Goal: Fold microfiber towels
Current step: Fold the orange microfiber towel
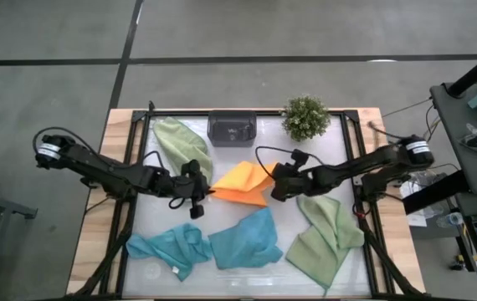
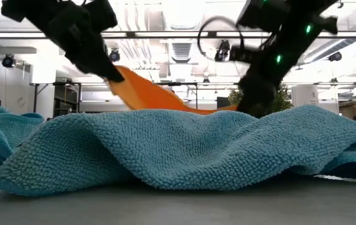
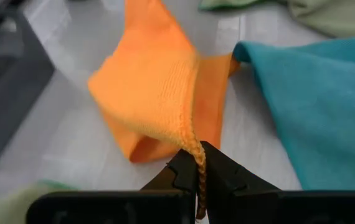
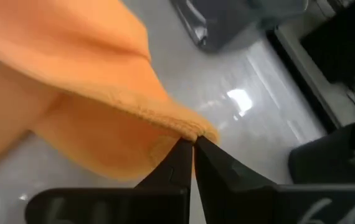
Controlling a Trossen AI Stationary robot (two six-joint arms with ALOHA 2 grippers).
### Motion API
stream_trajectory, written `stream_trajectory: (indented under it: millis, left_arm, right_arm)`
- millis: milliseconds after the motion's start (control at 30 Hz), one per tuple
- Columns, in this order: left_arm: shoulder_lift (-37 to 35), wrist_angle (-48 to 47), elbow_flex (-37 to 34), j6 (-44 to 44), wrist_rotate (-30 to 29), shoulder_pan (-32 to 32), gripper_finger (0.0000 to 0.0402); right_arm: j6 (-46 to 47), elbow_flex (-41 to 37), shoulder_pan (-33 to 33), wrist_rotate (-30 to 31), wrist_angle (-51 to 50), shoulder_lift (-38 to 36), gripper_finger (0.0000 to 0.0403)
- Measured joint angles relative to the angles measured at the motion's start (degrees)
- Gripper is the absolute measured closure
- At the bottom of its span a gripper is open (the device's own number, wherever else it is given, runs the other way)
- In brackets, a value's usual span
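Observation:
The orange towel (image 1: 243,184) hangs at the table's middle between my two grippers, both shut on it. My left gripper (image 1: 207,191) is at its left end and my right gripper (image 1: 274,186) at its right end. In the low view the orange towel (image 2: 150,94) sags between them behind a teal towel (image 2: 184,147). Two teal towels (image 1: 245,241) (image 1: 167,249) lie crumpled near the front edge. One sage green towel (image 1: 180,144) lies at the far left, another (image 1: 326,234) at the near right. My left gripper pinches a corner of the orange towel at its hemmed edge (image 3: 193,146) between its two fingers, slanting down from the table's left. The cloth runs away from the fingers in a raised fold, off the table at this end. My right gripper pinches the orange towel's hemmed edge at a corner (image 4: 190,129) between its fingertips, slanting down from the table's right. This end is lifted, and the cloth droops away from the fingers in loose folds.
A dark grey tray (image 1: 232,128) and a small potted plant (image 1: 305,117) stand at the table's far edge. Bare table surface (image 1: 238,213) shows between the orange towel and the teal towels.

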Motion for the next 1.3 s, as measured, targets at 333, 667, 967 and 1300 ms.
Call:
stream_trajectory:
  millis: [333, 667, 967, 1300]
  left_arm:
    - [-3.52, -15.43, 14.52, 8.6, 0.01, 0.15, 0.0402]
    - [-4.6, -27.57, 30.13, 18.75, 0.09, 1.59, 0.0402]
    - [-5.03, -39.64, 35.17, 21.79, 5.57, 5.11, 0.0402]
    - [-6.51, -41.73, 35.29, 30.53, 10.69, 9.68, 0.0402]
  right_arm:
    - [-8.13, 0.35, 0.0, -4.5, -1.01, -21.1, 0.0394]
    - [-14.83, 12.98, -0.02, -19.72, -13.34, -29.14, 0.0395]
    - [-15.97, 24.17, -0.04, -24.73, -32.48, -24.81, 0.0395]
    - [-21.52, 28.98, -0.8, -18.7, -38.5, -19.2, 0.0395]
